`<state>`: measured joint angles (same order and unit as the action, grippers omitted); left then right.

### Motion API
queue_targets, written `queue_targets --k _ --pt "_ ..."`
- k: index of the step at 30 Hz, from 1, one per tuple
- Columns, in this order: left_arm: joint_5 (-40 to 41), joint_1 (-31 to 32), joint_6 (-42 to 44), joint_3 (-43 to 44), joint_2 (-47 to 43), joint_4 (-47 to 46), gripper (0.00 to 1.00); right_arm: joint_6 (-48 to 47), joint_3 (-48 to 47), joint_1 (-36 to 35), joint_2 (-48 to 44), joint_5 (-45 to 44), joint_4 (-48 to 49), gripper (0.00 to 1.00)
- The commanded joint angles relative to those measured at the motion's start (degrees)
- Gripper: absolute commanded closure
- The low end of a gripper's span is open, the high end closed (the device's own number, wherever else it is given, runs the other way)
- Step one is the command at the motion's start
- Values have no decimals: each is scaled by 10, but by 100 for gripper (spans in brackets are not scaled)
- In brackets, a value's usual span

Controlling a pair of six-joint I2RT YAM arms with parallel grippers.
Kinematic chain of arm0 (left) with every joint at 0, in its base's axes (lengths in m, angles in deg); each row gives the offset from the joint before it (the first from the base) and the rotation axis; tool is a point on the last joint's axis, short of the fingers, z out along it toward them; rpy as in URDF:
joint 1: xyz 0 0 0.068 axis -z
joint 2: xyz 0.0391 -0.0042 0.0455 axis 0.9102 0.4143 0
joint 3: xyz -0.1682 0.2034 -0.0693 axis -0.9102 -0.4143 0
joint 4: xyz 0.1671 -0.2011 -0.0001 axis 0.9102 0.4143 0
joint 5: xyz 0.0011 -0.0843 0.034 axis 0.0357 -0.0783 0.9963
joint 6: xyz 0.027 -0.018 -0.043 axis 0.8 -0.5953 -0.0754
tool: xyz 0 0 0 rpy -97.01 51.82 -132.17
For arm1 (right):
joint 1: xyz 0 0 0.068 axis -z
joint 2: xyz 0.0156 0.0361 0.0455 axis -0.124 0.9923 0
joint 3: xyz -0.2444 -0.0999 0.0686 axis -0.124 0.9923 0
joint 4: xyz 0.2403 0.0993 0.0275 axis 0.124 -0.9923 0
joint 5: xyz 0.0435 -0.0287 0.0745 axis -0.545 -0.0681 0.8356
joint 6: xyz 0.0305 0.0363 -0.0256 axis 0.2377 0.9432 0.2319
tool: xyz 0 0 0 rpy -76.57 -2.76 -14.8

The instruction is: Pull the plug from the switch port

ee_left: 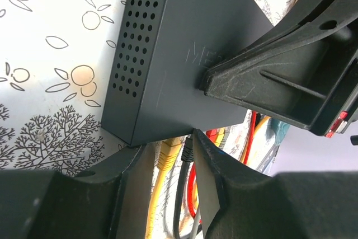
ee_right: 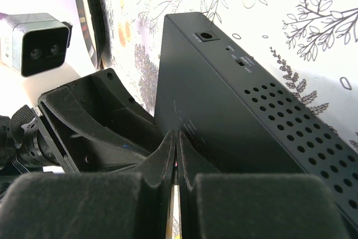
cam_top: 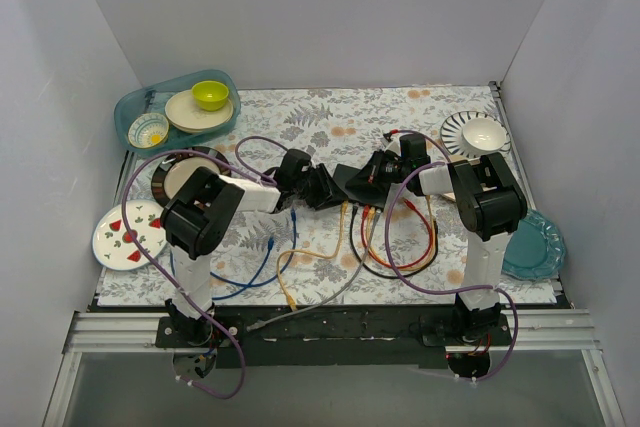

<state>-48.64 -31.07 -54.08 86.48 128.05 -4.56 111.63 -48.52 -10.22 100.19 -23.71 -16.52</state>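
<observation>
The switch [ee_left: 168,65] lies flat just ahead of the left gripper [ee_left: 170,150], its socket edge facing those fingers. A dark plug [ee_left: 188,152] sits between them, against the finger nearer the other arm, with a yellow plug [ee_left: 168,155] beside it; whether they pinch it cannot be told. The right gripper [ee_right: 176,145] is clenched, fingertips resting on the switch's top face
</observation>
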Motion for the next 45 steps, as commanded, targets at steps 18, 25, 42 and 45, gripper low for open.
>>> queue_targets --k 18,25,42,45 --pt "94 11 96 -46 15 130 60 -33 17 1 39 -51 -69 94" --pt "104 11 108 -41 19 150 72 -32 15 1 40 -52 -70 94" --pt "98 11 99 12 53 188 100 -33 25 1 34 -54 -68 94" --pt "94 11 96 -2 43 187 100 -34 25 2 33 -54 -67 94"
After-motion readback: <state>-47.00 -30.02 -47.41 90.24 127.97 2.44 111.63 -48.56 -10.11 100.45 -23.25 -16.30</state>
